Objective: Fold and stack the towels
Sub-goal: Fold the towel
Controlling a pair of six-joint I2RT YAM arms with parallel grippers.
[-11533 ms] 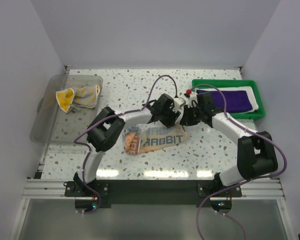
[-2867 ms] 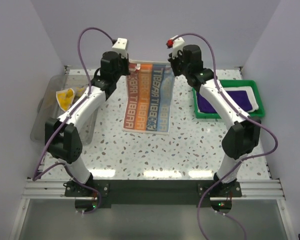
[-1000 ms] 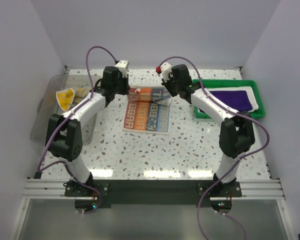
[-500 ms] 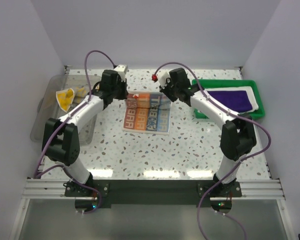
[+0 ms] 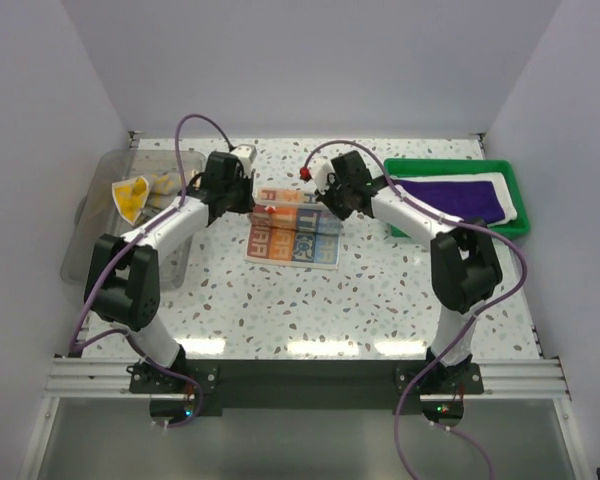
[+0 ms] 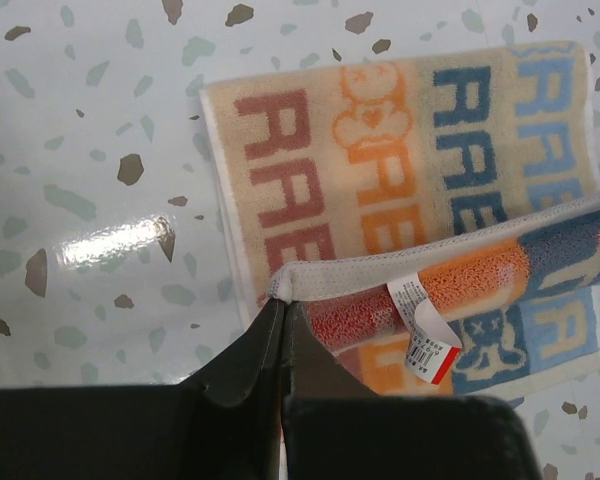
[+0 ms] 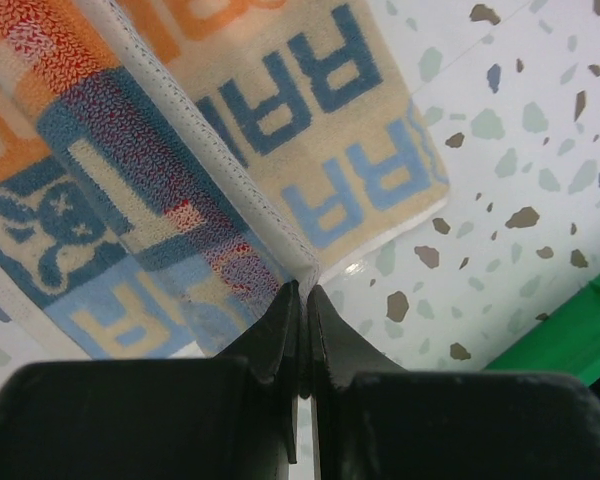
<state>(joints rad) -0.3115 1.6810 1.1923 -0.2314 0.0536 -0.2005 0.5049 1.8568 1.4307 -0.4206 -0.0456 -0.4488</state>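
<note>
**Both grippers hold one edge of the lettered towel (image 5: 292, 232) above its flat half, apparently mid-fold.**

The left gripper (image 6: 282, 305) has its jaws pinched tight on the hem corner beside the sewn-in label (image 6: 420, 325), and the right gripper (image 7: 302, 290) is clamped the same way on the opposite corner. Gripping both corners at once keeps the lifted edge stretched straight, so it can likely be laid square over the half resting on the table (image 5: 380, 290). Both arms reach far out from their bases, elbows spread wide, wrists tipped downward and angled in toward each other across the towel. The purple towel (image 5: 458, 196) lies on a white one (image 5: 502, 180) in the green tray (image 5: 520, 228), well apart at the right.
</note>
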